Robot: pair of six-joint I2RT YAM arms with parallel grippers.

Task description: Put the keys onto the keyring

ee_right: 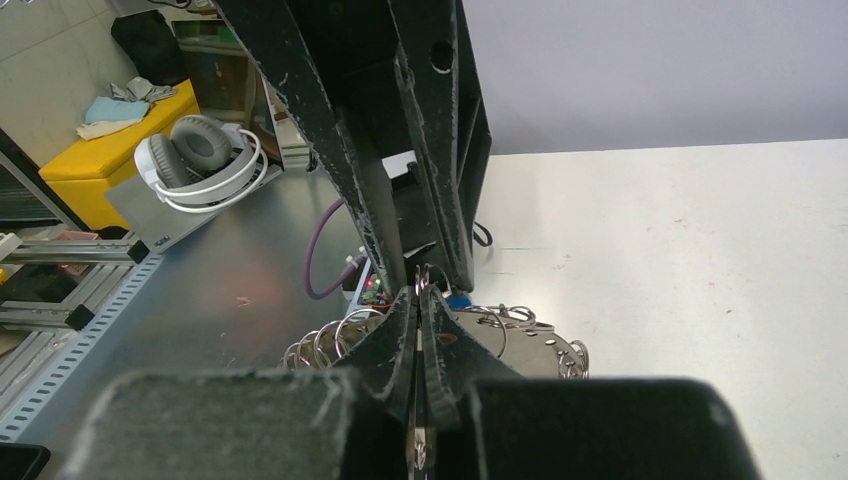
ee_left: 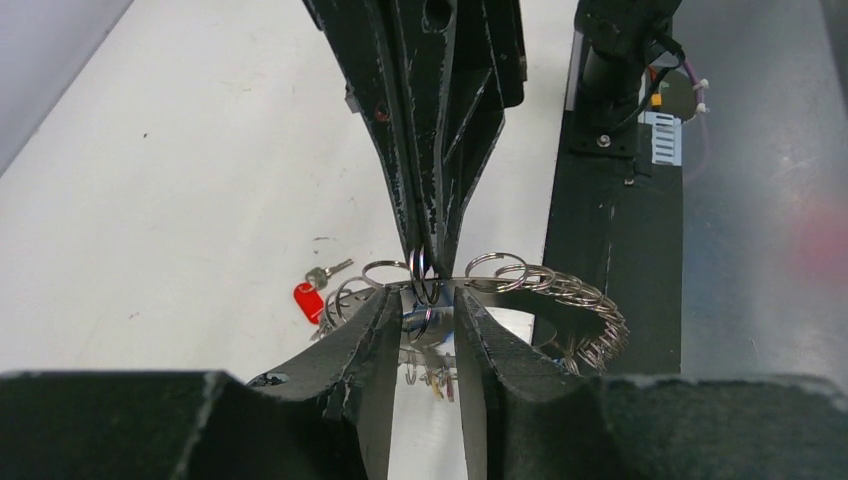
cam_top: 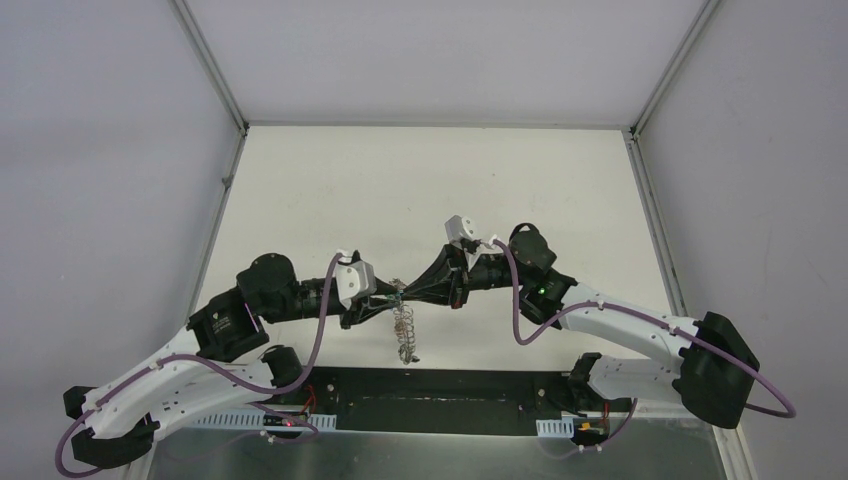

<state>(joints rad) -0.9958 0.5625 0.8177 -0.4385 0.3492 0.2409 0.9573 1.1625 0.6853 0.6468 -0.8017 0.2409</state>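
Note:
The keyring [cam_top: 405, 335] hangs in the air below the two grippers, which meet tip to tip above the near middle of the table. In the left wrist view my left gripper [ee_left: 425, 295] has its fingers on either side of the keyring's flat grey plate [ee_left: 560, 290] but doesn't hold it yet. My right gripper [ee_left: 425, 255] comes in from the side, shut on a small wire loop at the rim. The red-tagged key [ee_left: 309, 301] lies on the table. In the right wrist view my right gripper [ee_right: 418, 290] is pinched shut, and a blue tag [ee_right: 458, 300] shows just beside its tip.
A black base plate [cam_top: 430, 385] and a metal sheet [cam_top: 450, 450] run along the near edge between the arm bases. White enclosure walls [cam_top: 120, 150] stand on the left, right and back. Headphones [ee_right: 200, 160] lie off the table.

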